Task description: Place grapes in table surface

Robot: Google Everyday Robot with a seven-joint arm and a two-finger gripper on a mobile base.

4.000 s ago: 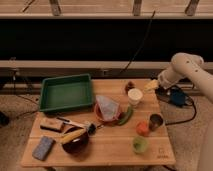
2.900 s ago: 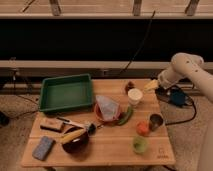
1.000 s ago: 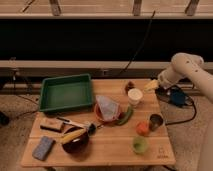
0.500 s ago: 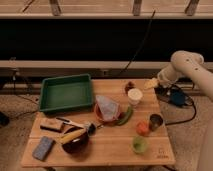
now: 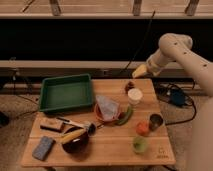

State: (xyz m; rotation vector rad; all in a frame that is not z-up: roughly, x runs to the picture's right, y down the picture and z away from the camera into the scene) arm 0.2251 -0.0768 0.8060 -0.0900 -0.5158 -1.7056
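The grapes [image 5: 129, 86] are a small dark maroon cluster lying on the table surface [image 5: 111, 146] near its back edge, just behind the white cup [image 5: 134, 95]. My gripper [image 5: 141, 71] is at the end of the white arm that reaches in from the right. It hangs in the air a little above the grapes and to their right, not touching them. Nothing shows in the gripper.
A green tray [image 5: 66, 92] stands at the back left. Also on the table are a red bowl with a plastic bag [image 5: 107, 110], a green vegetable [image 5: 125, 116], an orange-red fruit [image 5: 142, 128], a metal cup [image 5: 155, 121], a green cup [image 5: 140, 145], a dark bowl holding a corn cob [image 5: 76, 140] and a blue sponge [image 5: 43, 148].
The gripper has moved up and a little to the left, away from the table's back edge. The grapes stay on the table behind the white cup.
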